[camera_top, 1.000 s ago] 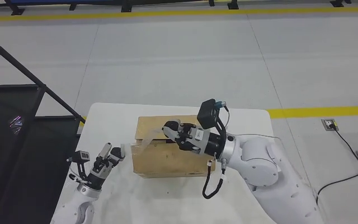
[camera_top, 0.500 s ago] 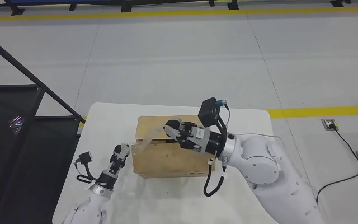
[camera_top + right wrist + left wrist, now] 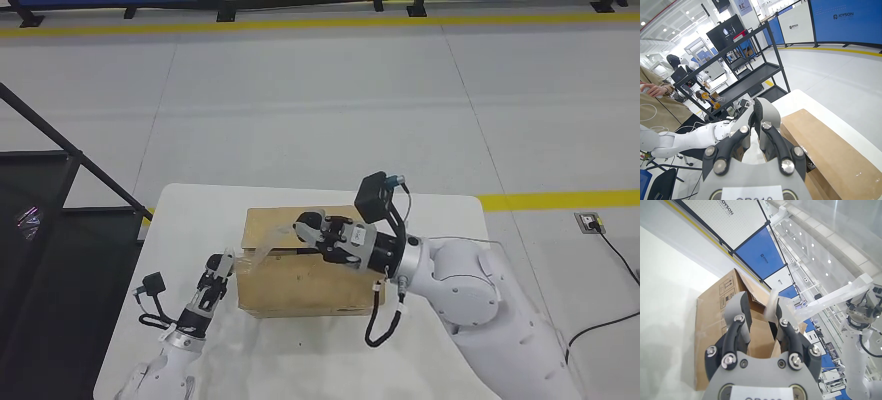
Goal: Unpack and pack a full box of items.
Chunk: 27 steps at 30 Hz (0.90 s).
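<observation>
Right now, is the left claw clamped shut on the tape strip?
No: the left claw stands open by the box, fingers apart, with the tape strip bunched against just one of them.

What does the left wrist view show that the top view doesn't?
Left wrist view: the tape bunched against one finger of the open left gripper, and a dark gap between the end flaps of the box. Top view: the box's flat top and the table around it. Both: the tape stretched between the left gripper and the right gripper, which is shut on it.
</observation>
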Available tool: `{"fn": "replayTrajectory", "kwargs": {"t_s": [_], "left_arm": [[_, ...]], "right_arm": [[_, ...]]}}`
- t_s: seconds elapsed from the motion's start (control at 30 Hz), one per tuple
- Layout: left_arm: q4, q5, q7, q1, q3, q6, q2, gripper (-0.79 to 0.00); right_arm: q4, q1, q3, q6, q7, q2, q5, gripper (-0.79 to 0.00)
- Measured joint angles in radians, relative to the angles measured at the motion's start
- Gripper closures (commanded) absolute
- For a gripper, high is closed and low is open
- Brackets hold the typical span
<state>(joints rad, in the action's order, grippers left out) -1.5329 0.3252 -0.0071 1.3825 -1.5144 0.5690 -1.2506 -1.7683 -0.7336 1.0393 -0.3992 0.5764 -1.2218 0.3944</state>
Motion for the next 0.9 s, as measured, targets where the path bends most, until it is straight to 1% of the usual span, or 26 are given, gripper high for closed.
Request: {"fn": "replayTrajectory", "kwargs": {"t_s": [0.1,0.23,0.33,0.37,0.43,0.47,0.5,0.53,0.9], "left_arm": [[0.003,-0.007,0.004,-0.001,-0.004,0.002,0.0,-0.262],[0.006,-0.016,0.001,-0.003,-0.008,0.004,0.0,-0.256],[0.003,-0.025,-0.01,-0.002,-0.008,0.011,0.001,-0.231],[0.001,-0.027,-0.013,0.0,-0.009,0.015,0.001,-0.209],[-0.001,-0.03,-0.017,0.003,-0.012,0.019,0.002,-0.102],[-0.001,-0.031,-0.017,0.004,-0.013,0.021,0.002,-0.074],[0.0,-0.032,-0.016,0.006,-0.015,0.023,0.002,-0.012],[0.001,-0.032,-0.016,0.007,-0.015,0.025,0.002,0.0],[0.002,-0.04,-0.004,0.01,-0.017,0.029,0.001,0.0]], "right_arm": [[0.004,0.005,-0.001,0.002,0.003,-0.001,-0.003,0.0],[0.011,0.014,-0.004,0.002,0.007,-0.003,-0.006,0.0],[0.017,0.02,-0.007,0.001,0.01,-0.005,-0.01,0.0],[0.018,0.021,-0.007,0.0,0.011,-0.005,-0.01,0.0],[0.021,0.024,-0.007,0.0,0.011,-0.006,-0.011,0.0],[0.022,0.024,-0.008,0.0,0.011,-0.007,-0.011,0.0],[0.023,0.025,-0.008,0.0,0.011,-0.007,-0.012,0.0],[0.023,0.026,-0.008,0.0,0.011,-0.007,-0.012,0.0],[0.036,0.037,-0.011,0.0,0.022,-0.011,-0.02,0.0]]}}
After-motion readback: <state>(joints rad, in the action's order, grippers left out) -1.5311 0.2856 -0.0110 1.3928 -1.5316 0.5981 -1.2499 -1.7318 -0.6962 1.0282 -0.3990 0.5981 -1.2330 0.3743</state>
